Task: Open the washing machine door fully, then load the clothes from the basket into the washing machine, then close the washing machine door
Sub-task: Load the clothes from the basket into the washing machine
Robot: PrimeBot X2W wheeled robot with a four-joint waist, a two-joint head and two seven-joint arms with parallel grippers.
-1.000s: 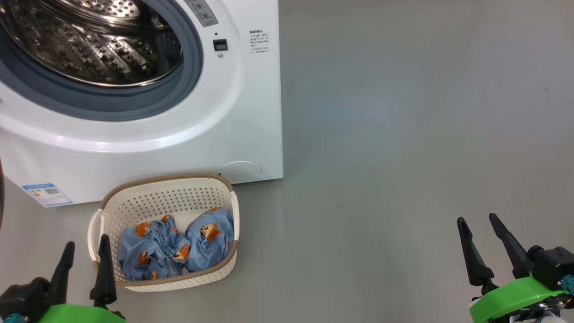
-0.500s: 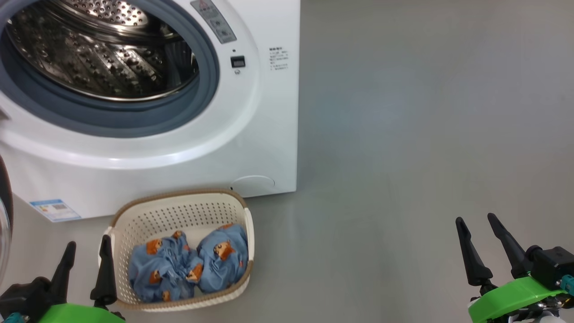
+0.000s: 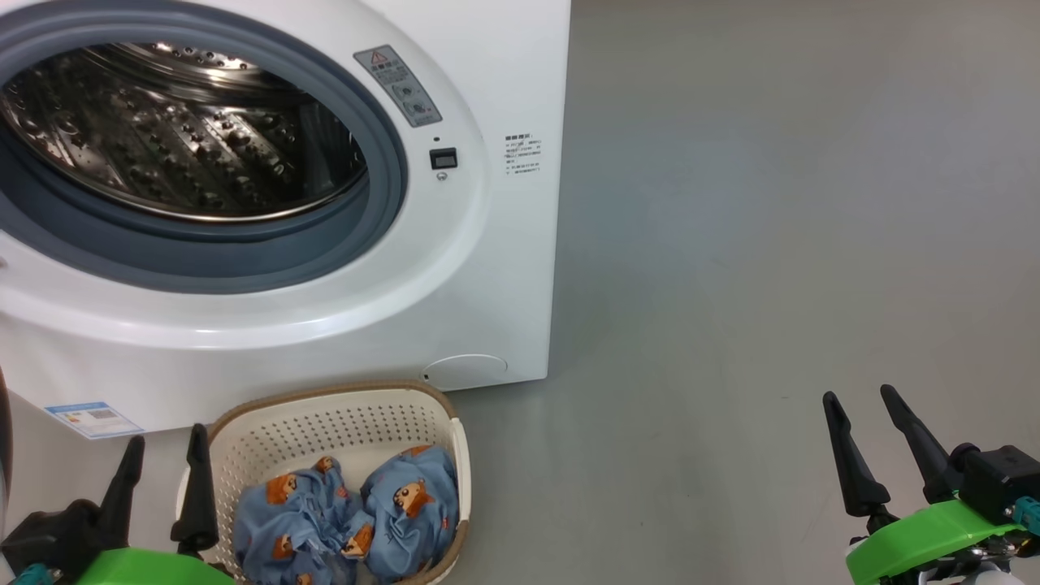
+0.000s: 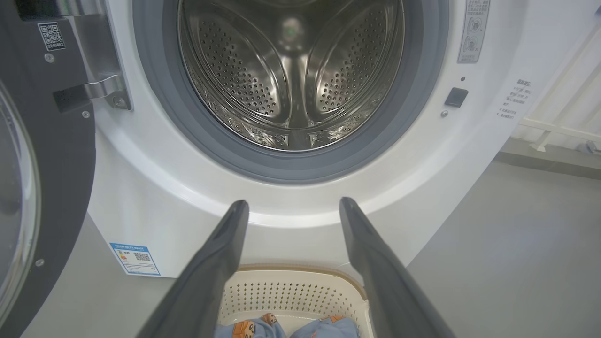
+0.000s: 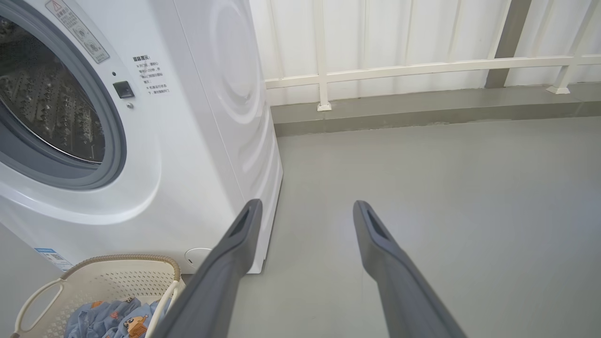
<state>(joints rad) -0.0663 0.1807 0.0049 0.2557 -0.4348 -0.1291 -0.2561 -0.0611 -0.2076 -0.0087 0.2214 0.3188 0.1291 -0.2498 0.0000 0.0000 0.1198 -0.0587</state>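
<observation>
Laundry first: soft blue clothes (image 3: 357, 520) printed with orange-brown cartoon animals lie bunched in the cream perforated plastic basket (image 3: 325, 422) with a brown woven rim. It stands on the grey floor (image 3: 731, 244) just in front of the big white front-loading washing machine (image 3: 504, 268). The round black-rimmed glass door (image 4: 56, 188) hangs swung wide at nine o'clock from the steel drum (image 4: 291, 84). The left gripper (image 3: 166, 437), fingers spread and holding nothing, hovers at the basket's nine o'clock. The right gripper (image 3: 858, 395), likewise spread, sits well apart at three o'clock.
</observation>
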